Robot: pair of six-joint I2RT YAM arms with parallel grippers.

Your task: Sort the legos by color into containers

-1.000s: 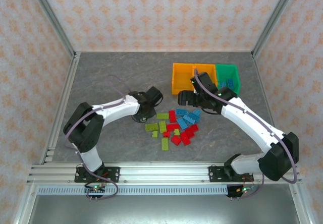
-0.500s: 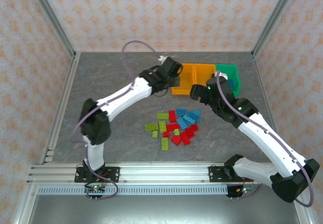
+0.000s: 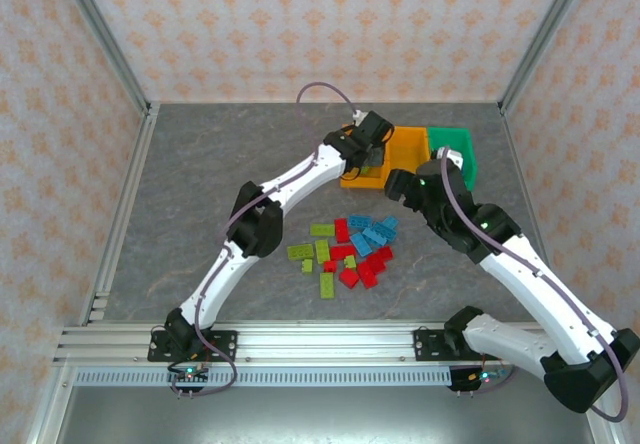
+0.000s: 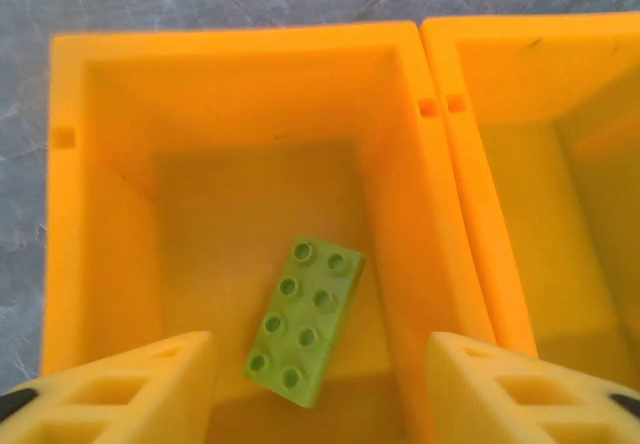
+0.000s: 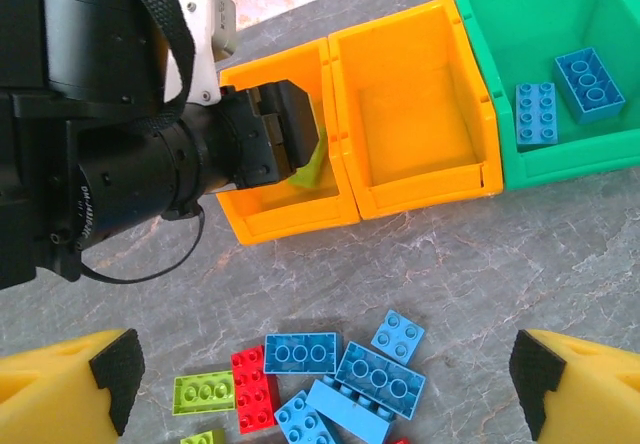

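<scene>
My left gripper (image 4: 320,384) hangs open over the left orange container (image 4: 230,44). A lime lego (image 4: 305,319) sits inside that bin below the fingers, touching neither one. From above, the same gripper (image 3: 372,134) covers most of that bin. My right gripper (image 5: 325,384) is open and empty above the pile of blue, red and lime legos (image 3: 350,249); in the top view it (image 3: 405,186) hovers just in front of the bins. The middle orange container (image 5: 420,189) holds nothing. Two blue legos (image 5: 537,114) lie in the green container (image 5: 560,164).
The three bins stand in a row at the back right of the grey table (image 3: 220,164). The left arm's black wrist (image 5: 110,164) reaches across the space left of the bins. Patterned walls and metal posts close in the table.
The left arm swung from beside the pile up to the left orange bin and opened, letting go of a lime lego. The right gripper rose and moved a little to the right.
</scene>
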